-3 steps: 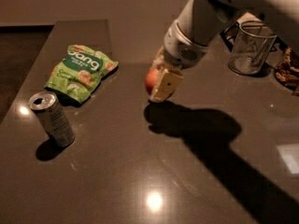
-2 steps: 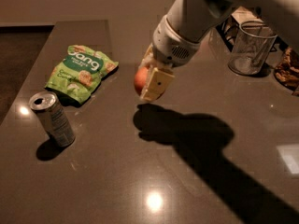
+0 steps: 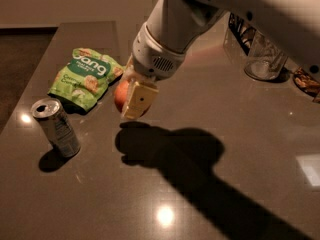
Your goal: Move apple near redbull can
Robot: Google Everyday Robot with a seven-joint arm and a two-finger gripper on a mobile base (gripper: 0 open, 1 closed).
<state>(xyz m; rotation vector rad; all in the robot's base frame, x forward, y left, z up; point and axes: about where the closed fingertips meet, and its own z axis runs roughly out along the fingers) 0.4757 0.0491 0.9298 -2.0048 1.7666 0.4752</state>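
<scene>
As I carry it across the counter (image 3: 235, 129), the apple (image 3: 120, 95) has come leftward over the last second, from the middle of the surface to a spot just beside the right edge of the green snack bag (image 3: 89, 76). My jaws are pinching it, with one pale finger (image 3: 138, 100) covering its right side. My shadow (image 3: 165, 146) lies apart from it below, so I judge it is held clear of the counter rather than resting on it. That shift has narrowed the gap to the redbull can (image 3: 56, 128), which stands down-left of the apple with bare counter between them. I'd say the carry is well along but the set-down is not yet done.

The apple is round, with no long axis to speak of, and its stem is hidden from me, so I cannot tell which way it points. The can is the long one — upright on its base, axis vertical, pull-tab top facing up. A glass (image 3: 262, 59) stands well apart at the far right.
</scene>
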